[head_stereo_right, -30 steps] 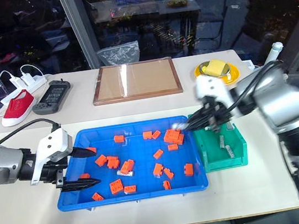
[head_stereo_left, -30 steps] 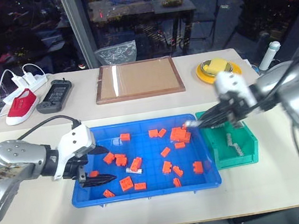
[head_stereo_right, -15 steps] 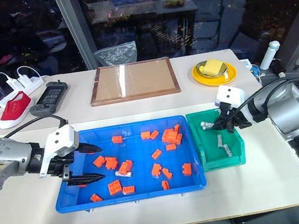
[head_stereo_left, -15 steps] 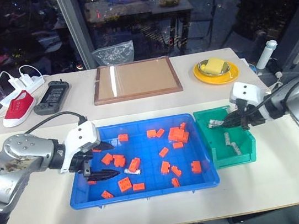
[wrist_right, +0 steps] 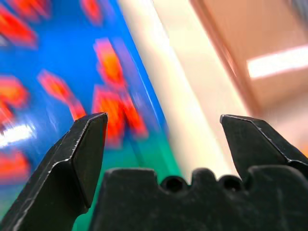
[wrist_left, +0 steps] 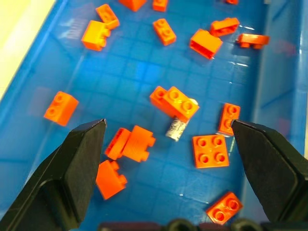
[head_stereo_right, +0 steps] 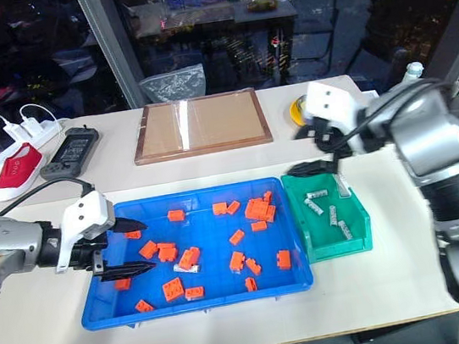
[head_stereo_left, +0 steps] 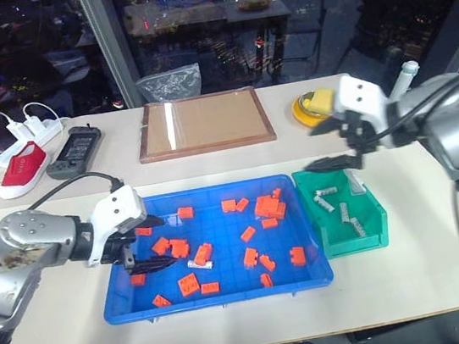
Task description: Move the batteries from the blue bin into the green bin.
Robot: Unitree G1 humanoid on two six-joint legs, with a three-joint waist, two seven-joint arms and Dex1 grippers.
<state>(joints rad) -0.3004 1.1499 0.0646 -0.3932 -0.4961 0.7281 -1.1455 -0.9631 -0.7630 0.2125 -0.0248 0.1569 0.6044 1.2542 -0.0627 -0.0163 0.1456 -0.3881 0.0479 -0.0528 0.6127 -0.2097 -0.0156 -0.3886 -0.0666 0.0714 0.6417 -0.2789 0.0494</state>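
Jaws spread wide and empty, the right gripper [head_stereo_left: 334, 142] hovers above the green bin [head_stereo_left: 368, 234], where 4 batteries [head_stereo_left: 343, 211] lie loose. The left gripper [wrist_left: 169, 144], also apart, hangs over the blue bin [head_stereo_left: 126, 291], framing 1 battery [wrist_left: 176, 129] tucked against an orange block [wrist_left: 174, 102]. Small, rigid and probably slick, it likely wants pinching across its middle.

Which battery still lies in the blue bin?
The battery beside an orange block, between the left end effector's open fingers; the other batteries lie in the green bin.
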